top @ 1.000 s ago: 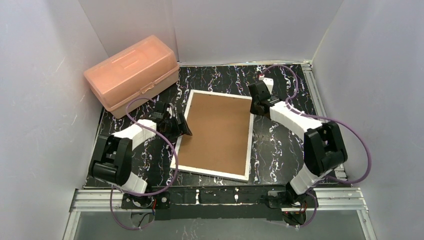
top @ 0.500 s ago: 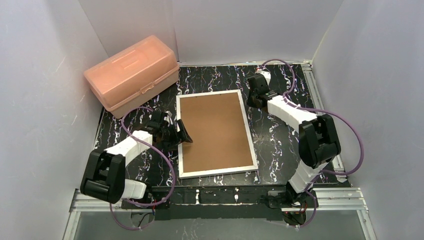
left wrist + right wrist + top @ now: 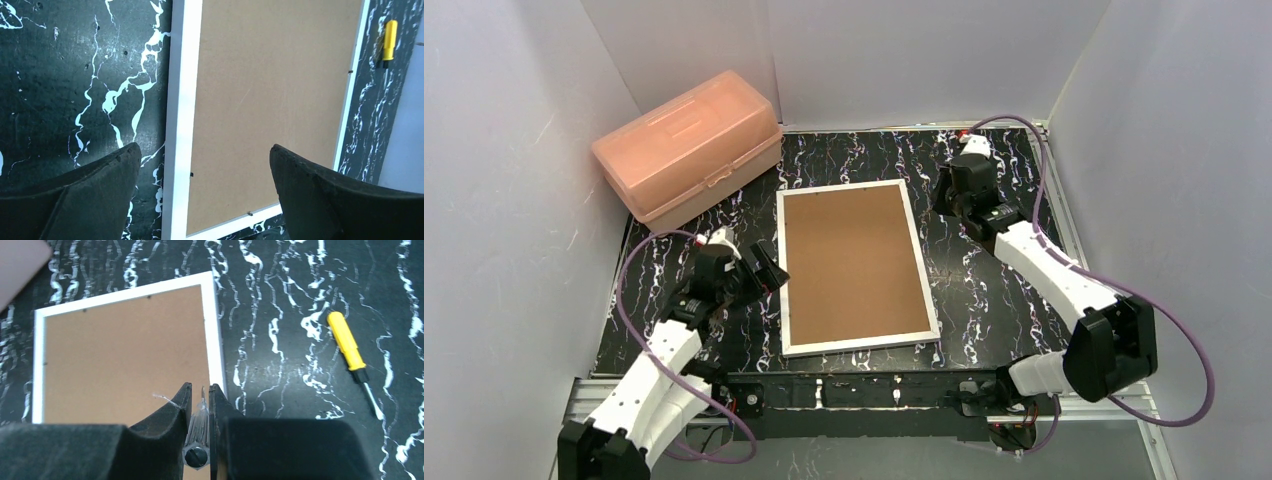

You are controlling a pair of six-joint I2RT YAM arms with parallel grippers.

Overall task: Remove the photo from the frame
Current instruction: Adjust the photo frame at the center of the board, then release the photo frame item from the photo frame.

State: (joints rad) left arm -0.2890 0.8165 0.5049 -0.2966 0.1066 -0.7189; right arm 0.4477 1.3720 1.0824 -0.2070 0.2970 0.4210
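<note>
Gaping wide above the frame (image 3: 270,100), left gripper (image 3: 203,150) holds nothing; right gripper (image 3: 200,388) pinches a clear-handled screwdriver.

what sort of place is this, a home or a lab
Probably a lab robot test cell, not a home: plain white panel walls box in a black marbled tabletop, aluminium rails edge its near side, and a face-down picture frame and pink plastic box lie as props.

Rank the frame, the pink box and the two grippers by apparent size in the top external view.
1. frame
2. pink box, somewhat smaller, though it stands taller and so nearer the camera
3. left gripper and right gripper, far smaller; too alike to rank
</note>
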